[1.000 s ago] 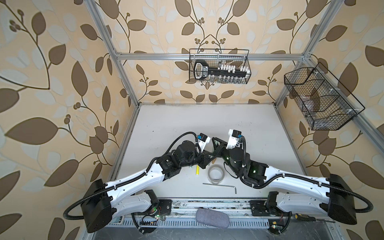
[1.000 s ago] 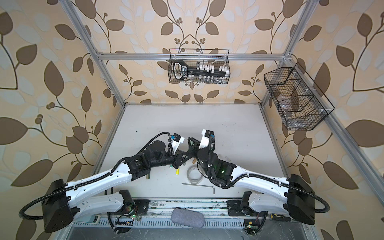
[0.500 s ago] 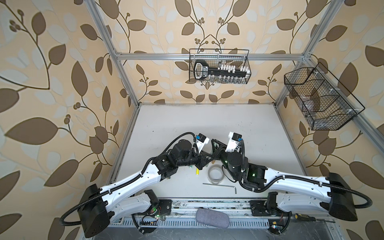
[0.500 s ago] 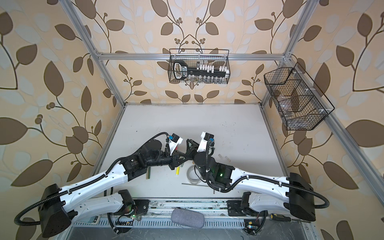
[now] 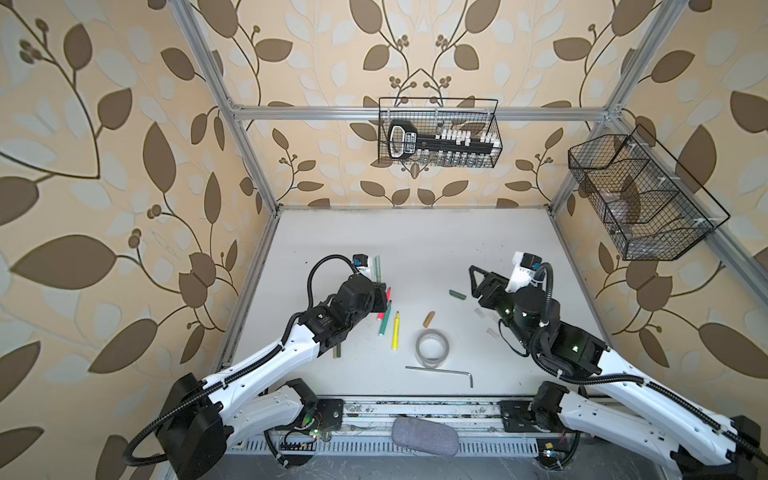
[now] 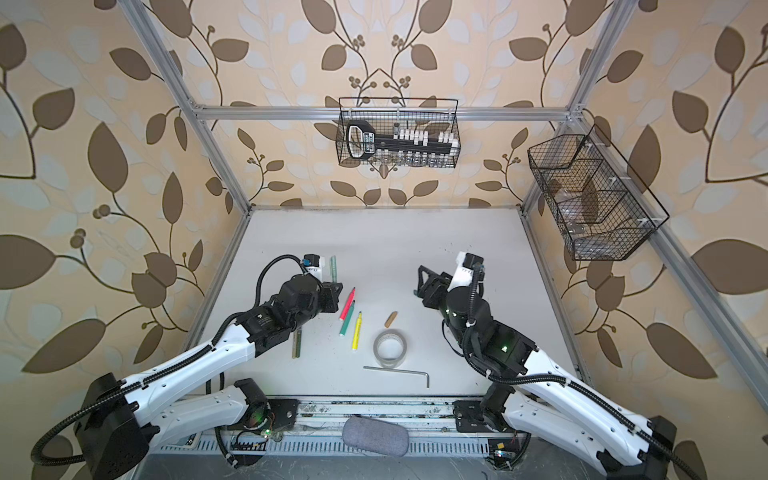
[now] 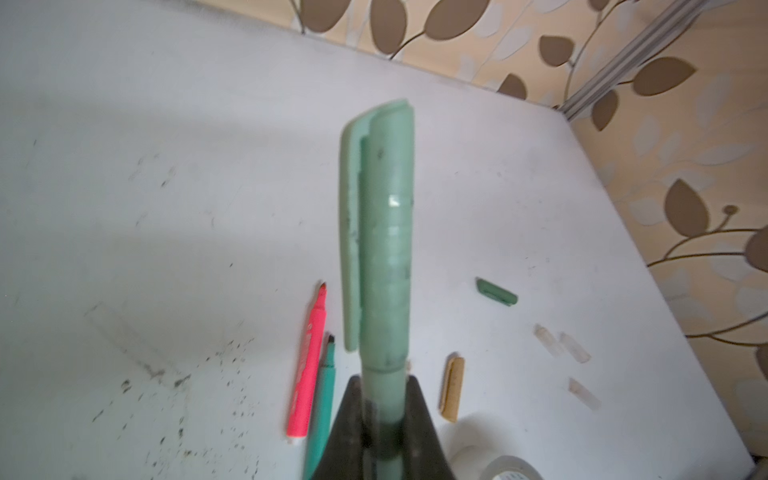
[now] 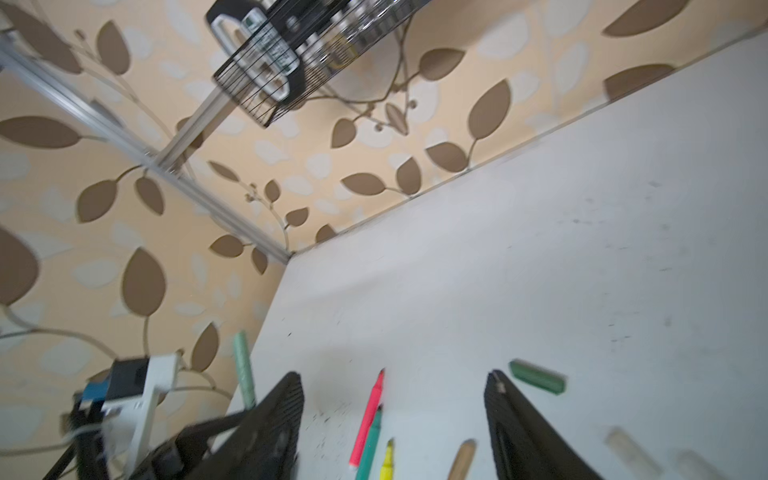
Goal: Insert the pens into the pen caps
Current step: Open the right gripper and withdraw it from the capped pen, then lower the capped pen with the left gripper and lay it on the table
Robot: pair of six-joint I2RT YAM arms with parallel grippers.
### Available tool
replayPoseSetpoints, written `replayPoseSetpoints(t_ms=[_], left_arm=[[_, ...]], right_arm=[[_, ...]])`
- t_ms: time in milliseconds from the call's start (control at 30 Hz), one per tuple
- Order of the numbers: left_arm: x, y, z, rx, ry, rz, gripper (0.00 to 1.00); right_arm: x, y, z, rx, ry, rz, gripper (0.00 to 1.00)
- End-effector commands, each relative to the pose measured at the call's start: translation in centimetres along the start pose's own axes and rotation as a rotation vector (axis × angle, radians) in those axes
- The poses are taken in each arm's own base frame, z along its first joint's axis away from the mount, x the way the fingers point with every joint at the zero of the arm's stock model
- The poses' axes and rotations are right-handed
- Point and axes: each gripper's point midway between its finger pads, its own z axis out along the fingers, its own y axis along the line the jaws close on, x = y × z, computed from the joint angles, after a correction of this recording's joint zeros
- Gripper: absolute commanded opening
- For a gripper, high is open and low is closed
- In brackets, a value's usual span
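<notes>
clamping capped grey-green pen (image 7: 384, 270), left gripper (image 7: 383, 388)

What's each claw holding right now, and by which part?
Left claw is shut on the capped grey-green pen, gripping its bare barrel just below the cap. Right claw is open, holding nothing.

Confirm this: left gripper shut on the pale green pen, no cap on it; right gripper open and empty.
Not quite: the pale green pen in the left gripper wears its clipped cap, as the left wrist view shows. The right gripper is open and empty.
</notes>
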Motion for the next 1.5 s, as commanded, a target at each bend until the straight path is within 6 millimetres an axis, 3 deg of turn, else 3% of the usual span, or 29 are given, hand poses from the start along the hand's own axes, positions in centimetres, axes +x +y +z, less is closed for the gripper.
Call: replayPoseSetpoints(t_ms=[0, 200, 267, 400, 633, 967, 1267, 1467], left_arm=[[1.4, 3.7, 1.2, -0.143, 0.021, -0.078, 0.0], [2.2, 5.9, 2.8, -0.209, 0.088, -0.113, 0.0], [2.6, 6.9, 3.1, -0.247, 0.1, -0.116, 0.0], [3.4, 8.8, 4.2, -0.326, 0.122, -0.151, 0.0], [4.3, 10.2, 5.5, -0.356, 0.148, -0.203, 0.0], [6.9, 11.7, 8.8, -0.401, 0.255, -0.196, 0.0], [7.0, 10.7, 9.1, -0.338, 0.282, -0.202, 0.0], [6.5, 10.3, 8.6, -0.318, 0.273, -0.19, 0.26]], right_arm=[[1.8, -6.9, 1.1, 0.203, 0.055, -0.112, 0.71], [2.1, -16.7, 3.1, 0.436, 0.041, -0.062, 0.69], [2.2, -19.1, 3.3, 0.501, 0.042, -0.043, 0.67], [1.4, -21.8, 3.2, 0.623, -0.024, -0.043, 0.7], [1.0, -24.9, 2.8, 0.771, -0.086, -0.084, 0.74], [1.2, -25.0, 2.5, 0.741, -0.111, -0.056, 0.76], [1.2, -25.0, 2.8, 0.74, -0.102, -0.061, 0.76], [1.3, -25.1, 2.8, 0.74, -0.101, -0.06, 0.76]])
